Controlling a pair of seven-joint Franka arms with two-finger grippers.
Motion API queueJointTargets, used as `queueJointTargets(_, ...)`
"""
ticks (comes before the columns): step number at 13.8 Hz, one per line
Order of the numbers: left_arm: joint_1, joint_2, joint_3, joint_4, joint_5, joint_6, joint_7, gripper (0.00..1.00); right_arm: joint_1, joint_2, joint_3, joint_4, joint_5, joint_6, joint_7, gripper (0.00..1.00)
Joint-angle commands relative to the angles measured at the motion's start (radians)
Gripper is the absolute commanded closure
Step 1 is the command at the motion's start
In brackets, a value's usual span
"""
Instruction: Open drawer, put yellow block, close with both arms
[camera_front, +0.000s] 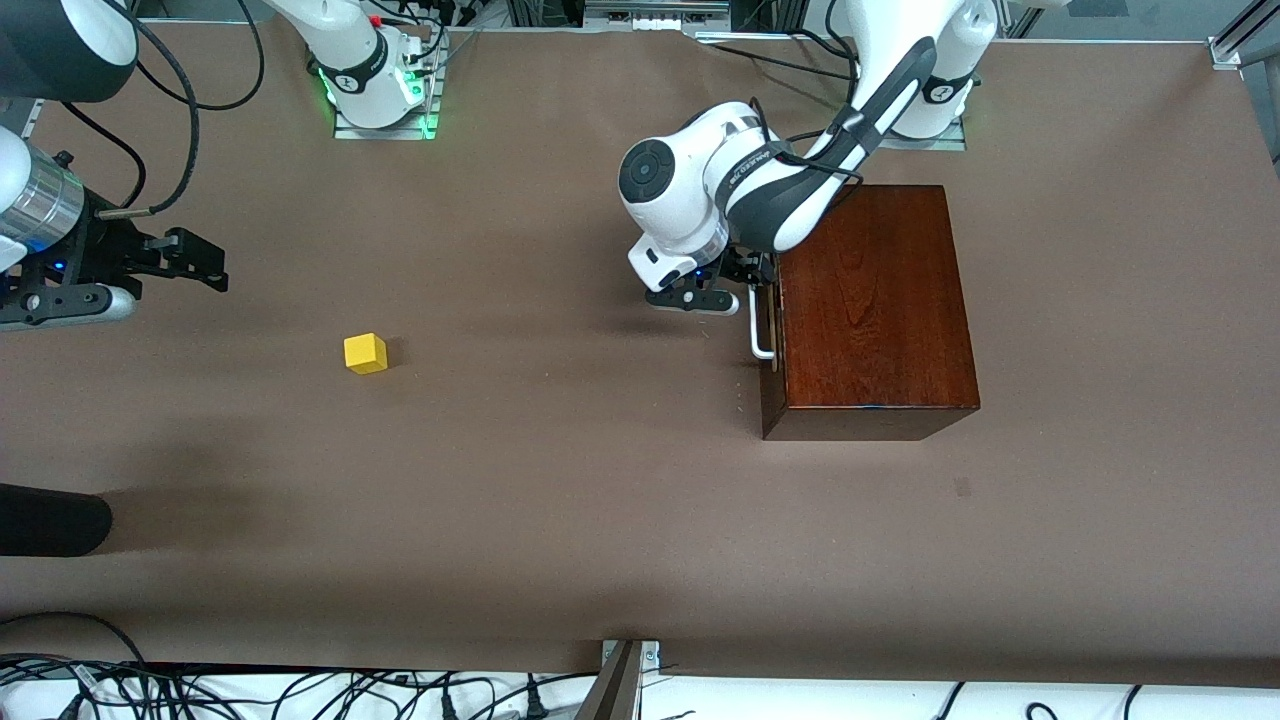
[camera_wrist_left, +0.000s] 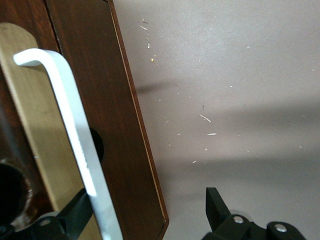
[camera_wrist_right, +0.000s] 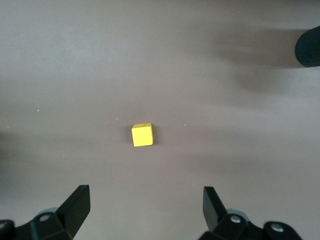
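The dark mahogany box (camera_front: 870, 310) stands toward the left arm's end of the table, and the drawer front (camera_wrist_left: 107, 125) looks flush with it. The white bar handle (camera_front: 760, 325) (camera_wrist_left: 75, 130) sticks out from that front. My left gripper (camera_front: 748, 290) (camera_wrist_left: 147, 200) is open and straddles the handle. One finger (camera_wrist_left: 75, 212) is tucked between the bar and the front, and the other (camera_wrist_left: 215, 205) hangs in free air. The yellow block (camera_front: 365, 353) (camera_wrist_right: 142, 135) lies alone on the brown table. My right gripper (camera_front: 205, 262) (camera_wrist_right: 146, 192) hangs open and empty over the table near the right arm's end.
A black rounded object (camera_front: 50, 522) (camera_wrist_right: 309, 47) reaches in over the table edge at the right arm's end, nearer the front camera than the block. Cables and a metal bracket (camera_front: 625, 665) run along the table's near edge.
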Motion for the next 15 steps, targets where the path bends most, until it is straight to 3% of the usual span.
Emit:
queueJointTargets(1, -0.016, 0.027, 0.0, -0.008, 0.072, 0.024, -0.065, 0.0, -0.006, 0.011, 0.005, 0.009, 0.001, -0.005, -0.009, 0.0)
queueJointTargets(7, -0.048, 0.064, -0.001, 0.007, 0.067, 0.136, -0.163, 0.0, 0.003, 0.052, 0.013, -0.12, 0.005, 0.1, -0.011, 0.0)
queueJointTargets(10, -0.065, 0.089, 0.0, 0.022, 0.058, 0.217, -0.206, 0.0, 0.003, 0.116, 0.014, -0.131, 0.005, 0.149, -0.012, 0.0)
queueJointTargets(15, -0.111, 0.158, 0.0, 0.163, 0.009, 0.238, -0.211, 0.0, 0.006, 0.192, 0.037, -0.192, 0.005, 0.303, -0.014, 0.0)
